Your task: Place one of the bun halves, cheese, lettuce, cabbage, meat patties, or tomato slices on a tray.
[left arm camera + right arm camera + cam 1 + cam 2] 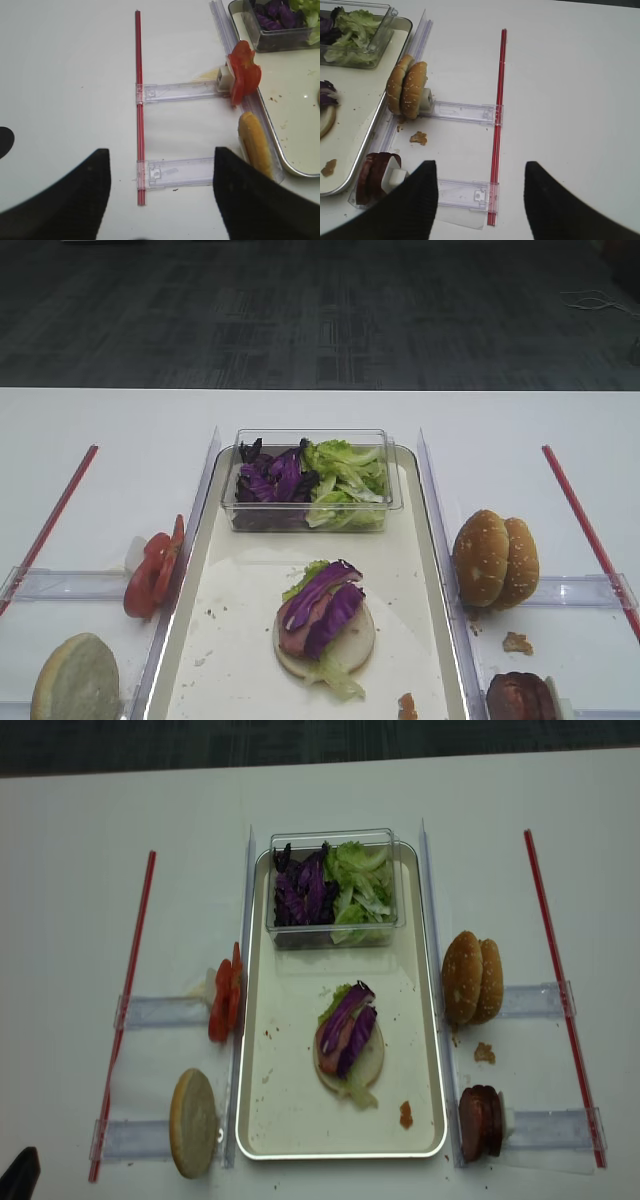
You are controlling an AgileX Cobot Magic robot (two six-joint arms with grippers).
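Centre of the overhead frame: your tray carries a clear tub at its upper end, with purple cabbage on the left and lettuce on the right. Mid-tray lies a bun base topped with cabbage strips, a pink slice showing beneath them. Left of the tray: tomato slices on edge, and below them one bun half. Right of the tray: two sesame bun halves, with meat patties below. In each wrist view, your left gripper and right gripper stand with fingers apart, holding nothing, above the white table.
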